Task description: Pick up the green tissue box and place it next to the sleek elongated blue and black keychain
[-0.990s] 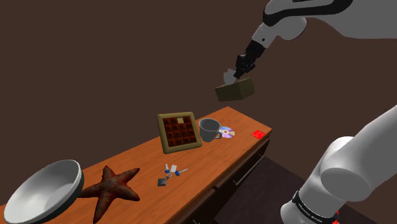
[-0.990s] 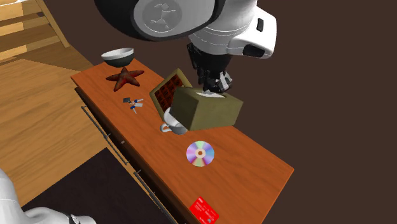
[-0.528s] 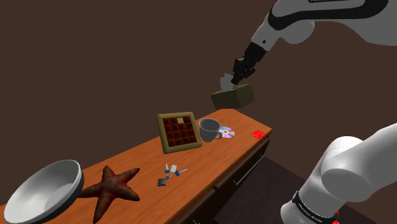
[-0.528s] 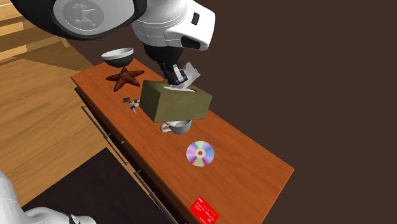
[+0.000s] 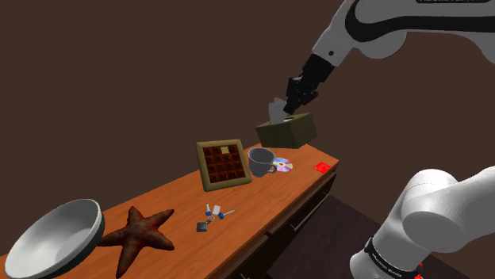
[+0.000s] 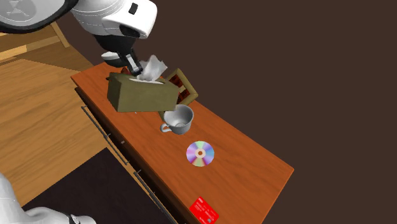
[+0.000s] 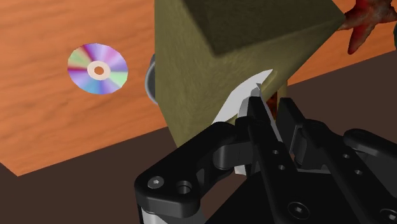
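Shoulder view has the white arm with dark joints [image 5: 373, 24] stretched up and over to that view's left, wrist angled down, with the black two-finger gripper [image 5: 289, 99] up in the air over the far end of the long orange-brown wooden table [image 5: 178, 202]. In the wrist view the fingers [image 7: 264, 124] are pretty much closed, pinched on the white tissue tuft [image 7: 245, 95] poking out of the top of the boxy olive-green tissue box [image 5: 287, 131]. So the box hangs from that, tilted, not touching the tabletop.

It's floating above the grey mug [image 5: 260, 161] and the square brown-framed grid board [image 5: 224, 164] that stands leaning on the table. The small blue and black keychain [image 5: 212, 215] lies flat further along, between the grid board and the dark red starfish [image 5: 143, 234], well apart from the box. A big white-grey round bowl [image 5: 51, 238] sits past the starfish at the shoulder view's lower left.

At the other end, a shiny rainbow CD [image 6: 200, 153] lies just beside the mug, and a small flat red card [image 6: 204, 209] is near the corner.

The table front has drawers with long thin handles. A plain dark brown wall is behind it, and the second exterior view shows a light wooden plank floor [image 6: 38, 121].
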You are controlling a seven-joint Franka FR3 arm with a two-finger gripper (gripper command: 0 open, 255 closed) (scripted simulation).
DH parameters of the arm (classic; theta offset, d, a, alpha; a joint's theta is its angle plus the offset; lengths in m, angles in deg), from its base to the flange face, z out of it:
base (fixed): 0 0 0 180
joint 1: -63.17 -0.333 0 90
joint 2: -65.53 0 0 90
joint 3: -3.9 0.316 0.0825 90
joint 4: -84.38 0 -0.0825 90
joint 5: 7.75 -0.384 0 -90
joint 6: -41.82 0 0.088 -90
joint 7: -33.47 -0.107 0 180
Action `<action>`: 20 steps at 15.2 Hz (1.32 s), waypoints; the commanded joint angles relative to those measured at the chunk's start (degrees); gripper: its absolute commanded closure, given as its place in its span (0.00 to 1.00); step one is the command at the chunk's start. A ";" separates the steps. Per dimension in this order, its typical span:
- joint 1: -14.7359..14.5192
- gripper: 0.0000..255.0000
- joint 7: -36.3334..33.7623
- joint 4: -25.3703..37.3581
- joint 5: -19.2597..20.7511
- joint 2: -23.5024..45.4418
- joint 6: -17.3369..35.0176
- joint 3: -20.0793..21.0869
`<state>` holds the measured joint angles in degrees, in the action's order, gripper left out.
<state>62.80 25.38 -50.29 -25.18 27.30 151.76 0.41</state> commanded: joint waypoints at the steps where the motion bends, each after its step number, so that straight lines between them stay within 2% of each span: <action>1: -0.67 1.00 -2.74 -2.09 -0.80 -2.59 0.32 2.45; 9: -4.26 1.00 -13.76 -6.08 -5.20 -9.21 1.16 12.68; 20: -5.07 1.00 -11.62 -14.78 -7.21 -9.94 8.91 13.80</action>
<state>57.80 13.47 -64.20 -32.22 17.55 160.00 14.22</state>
